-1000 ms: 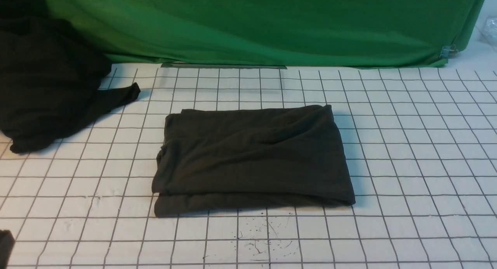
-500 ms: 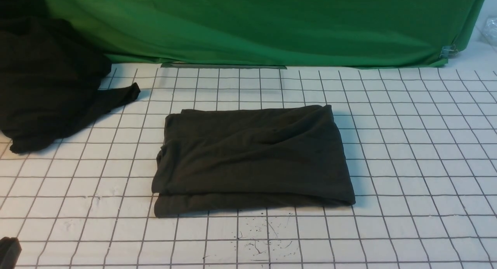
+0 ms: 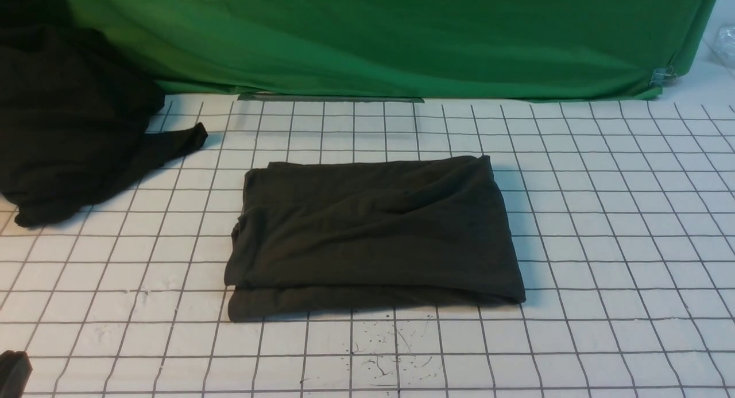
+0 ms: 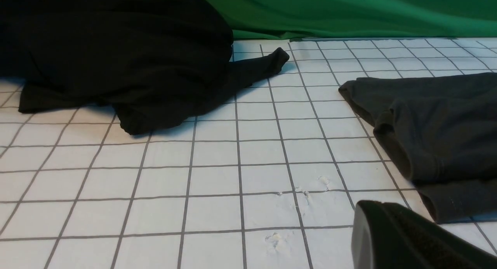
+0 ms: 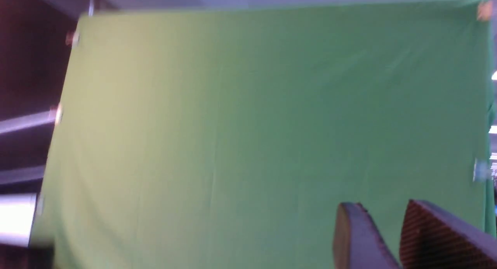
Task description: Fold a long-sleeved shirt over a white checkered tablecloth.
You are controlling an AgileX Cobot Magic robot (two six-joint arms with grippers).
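Note:
The long-sleeved shirt lies folded into a flat dark-grey rectangle in the middle of the white checkered tablecloth. Nothing touches it. My left gripper shows only as a dark tip at the near left corner, well away from the shirt. In the left wrist view it is shut and empty, low over the tablecloth, well to the left of the shirt. My right gripper shows only in its own wrist view. It faces the green backdrop with a gap between its fingers and nothing in it.
A black shapeless heap of cloth covers the far left of the table, one tail reaching toward the shirt. The green backdrop closes off the far edge, with a metal clip at its right end. Scribble marks lie by the near edge.
The left gripper's tip has sunk slightly lower in the near left corner. The shirt and the black heap have not moved.

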